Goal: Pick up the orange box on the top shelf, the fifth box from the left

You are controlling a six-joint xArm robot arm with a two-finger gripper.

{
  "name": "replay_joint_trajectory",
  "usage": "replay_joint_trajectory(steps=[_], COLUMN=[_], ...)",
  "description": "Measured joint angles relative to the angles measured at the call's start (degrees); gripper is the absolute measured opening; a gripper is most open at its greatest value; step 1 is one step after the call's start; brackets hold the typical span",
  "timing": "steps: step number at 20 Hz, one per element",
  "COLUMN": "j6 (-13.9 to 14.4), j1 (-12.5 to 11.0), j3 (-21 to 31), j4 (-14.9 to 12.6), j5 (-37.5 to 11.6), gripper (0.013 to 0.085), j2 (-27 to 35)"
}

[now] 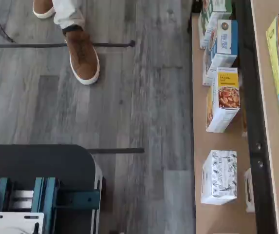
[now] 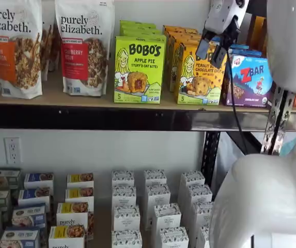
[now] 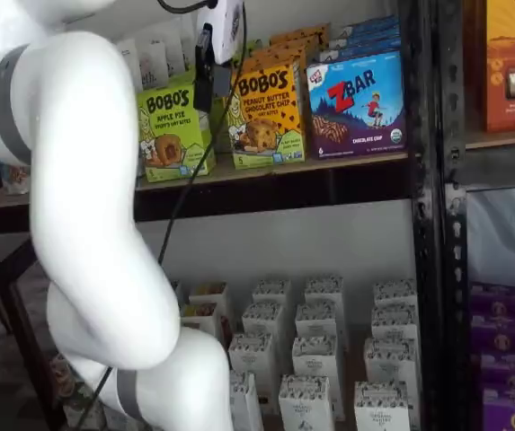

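The orange box (image 2: 198, 75) stands upright on the top shelf (image 2: 60, 97), between a lime-green carton and a purple-blue box; it shows in both shelf views (image 3: 266, 112). More orange cartons stand in a row behind it. My gripper (image 2: 212, 53) hangs in front of the box's upper right corner, open, with a gap between the two black fingers and nothing in them. In a shelf view only one black finger (image 3: 203, 79) shows side-on, left of the box. The shelf's board (image 3: 266, 169) runs under the cartons. The wrist view does not show the orange box.
Lime-green Apple Pie carton (image 2: 139, 70) stands left of the orange box, ZBar box (image 2: 251, 80) right of it. Granola bags (image 2: 83, 46) stand further left. Small boxes (image 2: 153, 206) fill the lower shelf. A black upright (image 3: 428, 180) stands right. A person's shoe (image 1: 83, 56) is on the floor.
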Motion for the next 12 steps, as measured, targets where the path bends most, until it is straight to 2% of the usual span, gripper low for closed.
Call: replay_joint_trajectory(steps=[3,6,12], j6=[0.4,0.8,0.8], j1=[0.7,1.3,0.4], j3=[4.3,5.4,7.5], j4=[0.5,0.9,4.7], j5=[-6.3,-7.8,-10.3], gripper=[0.085,0.085,0.085], j2=[-3.3,-3.9,-5.3])
